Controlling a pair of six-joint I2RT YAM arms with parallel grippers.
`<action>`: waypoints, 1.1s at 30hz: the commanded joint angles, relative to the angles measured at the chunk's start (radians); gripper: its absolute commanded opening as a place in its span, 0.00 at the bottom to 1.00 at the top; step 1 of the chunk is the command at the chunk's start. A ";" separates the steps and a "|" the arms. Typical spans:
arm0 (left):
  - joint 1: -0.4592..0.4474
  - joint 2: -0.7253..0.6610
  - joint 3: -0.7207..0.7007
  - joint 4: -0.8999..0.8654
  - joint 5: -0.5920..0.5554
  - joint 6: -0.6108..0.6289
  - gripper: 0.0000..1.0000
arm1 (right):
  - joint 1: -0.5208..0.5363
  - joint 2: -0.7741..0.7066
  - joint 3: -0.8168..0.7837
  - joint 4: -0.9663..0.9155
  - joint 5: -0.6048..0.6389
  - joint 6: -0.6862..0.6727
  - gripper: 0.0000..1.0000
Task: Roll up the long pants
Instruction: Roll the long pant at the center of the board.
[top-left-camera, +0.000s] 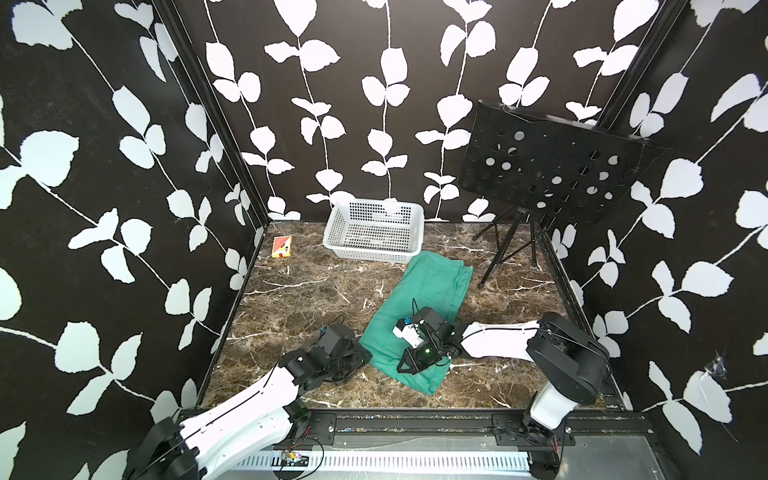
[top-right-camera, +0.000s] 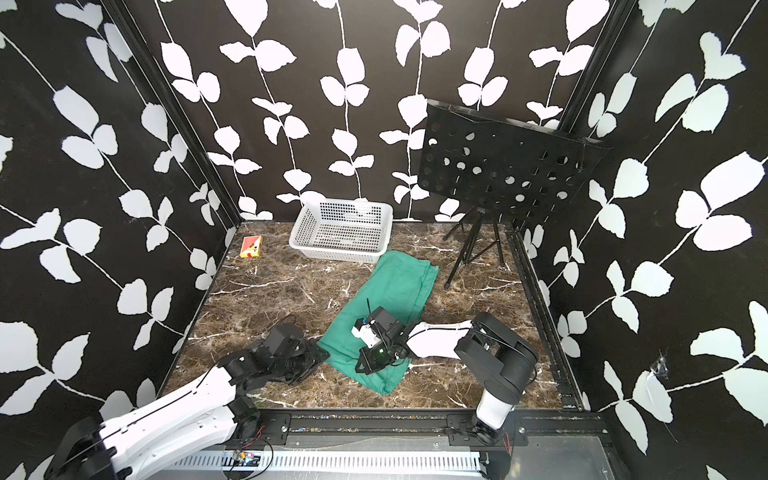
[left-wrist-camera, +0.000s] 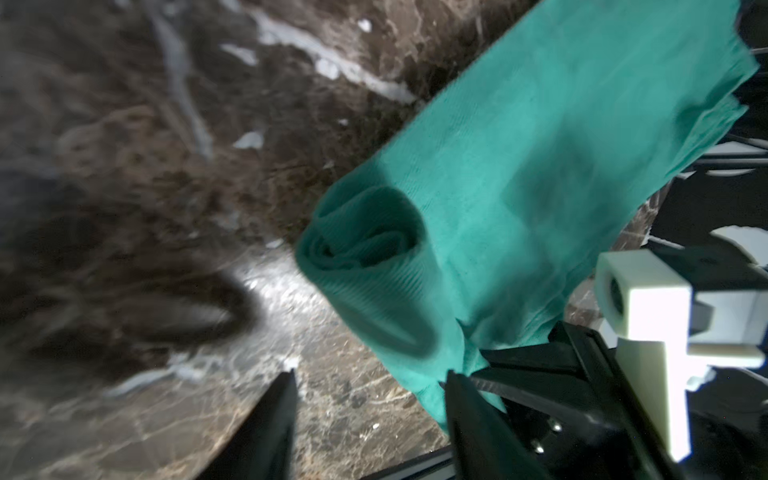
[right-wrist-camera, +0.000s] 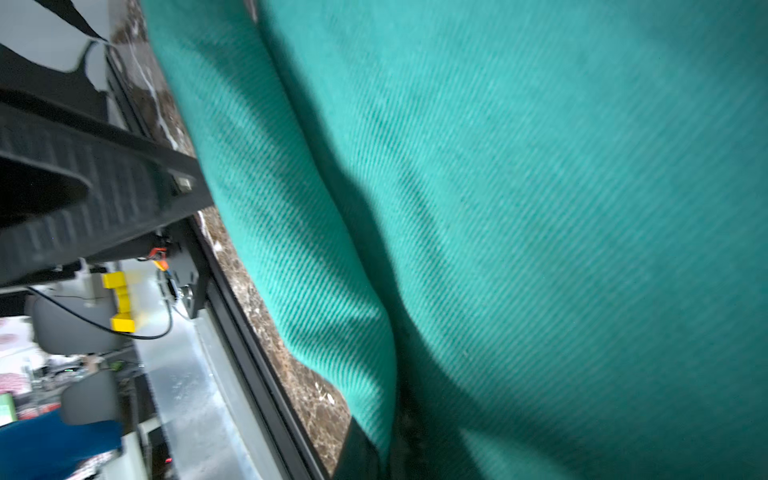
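The long pants (top-left-camera: 428, 291) lie as a folded teal-green strip across the marble table (top-left-camera: 299, 299), running from the basket toward the front; both top views show them (top-right-camera: 390, 291). Their near end is curled into a loose roll (left-wrist-camera: 365, 249). My right gripper (top-left-camera: 402, 367) rests on that near end and is shut on a fold of the cloth, which fills the right wrist view (right-wrist-camera: 540, 208). My left gripper (top-left-camera: 362, 354) sits at the strip's left edge. It is open (left-wrist-camera: 370, 399), with bare table and a bit of the cloth between the fingers; one finger (left-wrist-camera: 478, 424) touches the cloth's edge.
A white plastic basket (top-left-camera: 374, 245) stands at the back, just beyond the pants' far end. A small red and yellow box (top-left-camera: 281, 247) lies at the back left. A black perforated music stand (top-left-camera: 552, 166) with tripod legs (top-left-camera: 511, 249) occupies the back right. A black rail (top-left-camera: 415, 419) borders the front.
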 joint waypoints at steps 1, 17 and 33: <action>0.001 0.064 0.013 0.098 0.024 0.010 0.58 | -0.023 0.019 -0.020 0.023 -0.055 0.038 0.00; 0.000 0.349 0.090 0.151 -0.050 -0.048 0.22 | -0.032 -0.107 -0.062 -0.087 0.178 0.015 0.31; 0.000 0.392 0.119 0.072 -0.008 -0.069 0.15 | 0.524 -0.291 -0.087 -0.124 1.117 -0.638 0.62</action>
